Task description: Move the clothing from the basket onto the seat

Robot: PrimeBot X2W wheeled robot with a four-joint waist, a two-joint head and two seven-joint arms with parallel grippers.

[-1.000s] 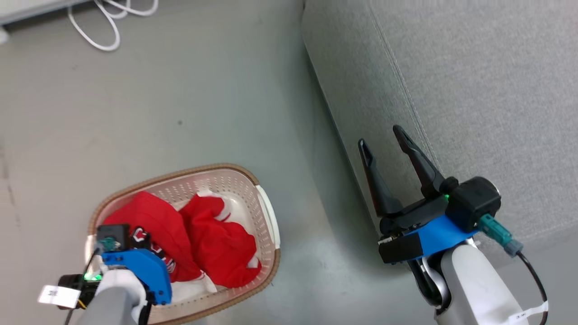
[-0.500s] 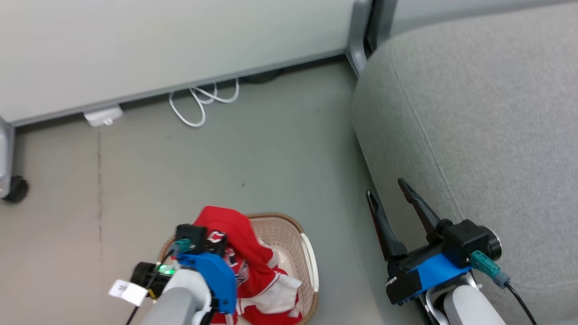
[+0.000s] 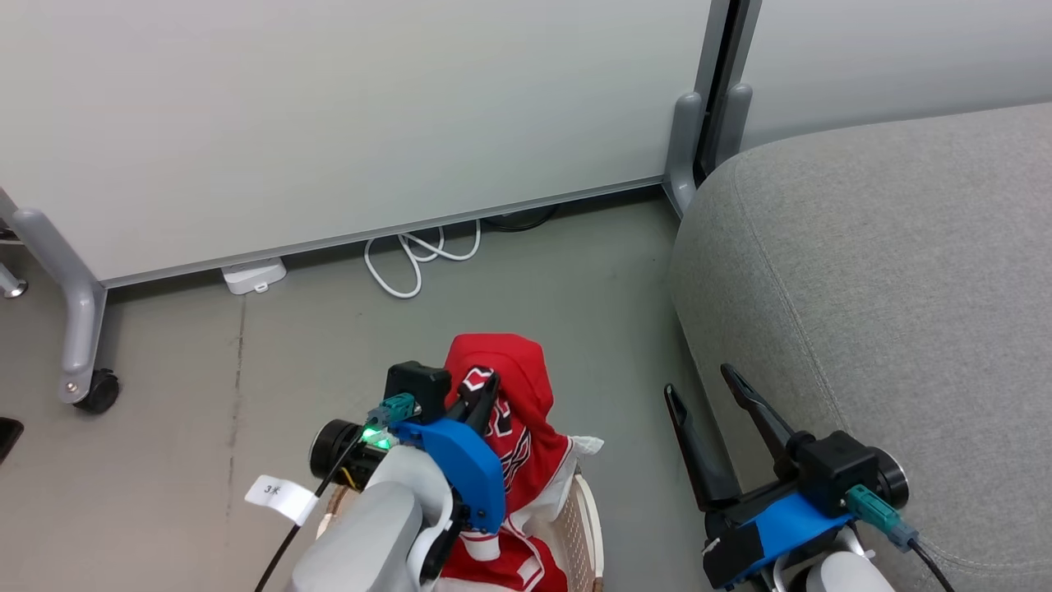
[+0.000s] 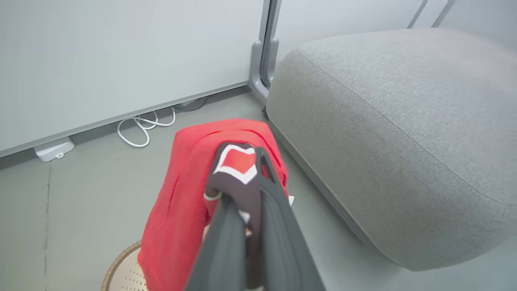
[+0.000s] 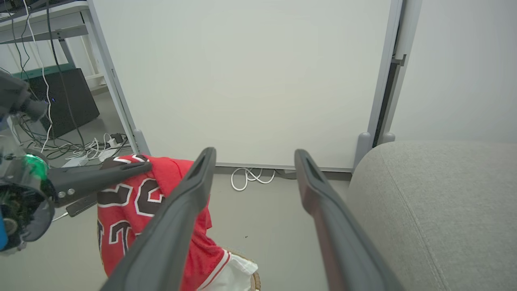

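My left gripper (image 3: 481,393) is shut on the red jersey (image 3: 514,374), pinching a fold near its black-and-white numbers. The jersey hangs from the fingers above the cream basket (image 3: 588,526), with its lower end still trailing inside the rim. In the left wrist view the shut fingers (image 4: 258,190) pinch the jersey (image 4: 181,190), with the basket rim (image 4: 117,268) below. The grey seat (image 3: 888,288) lies to the right and nothing rests on it. My right gripper (image 3: 697,380) stands open and empty beside the seat's front edge; in its wrist view (image 5: 254,153) it faces the wall, the jersey (image 5: 133,202) at lower left.
A white partition wall stands behind, with a grey caster leg (image 3: 80,353) at the left and a grey post (image 3: 689,148) by the seat's corner. A white coiled cable (image 3: 415,263) and a white adapter (image 3: 253,275) lie on the grey floor along the wall.
The head camera has tilted up, so the whole picture shifted. My left gripper has risen out of the basket with the jersey in it. The right gripper has stayed open.
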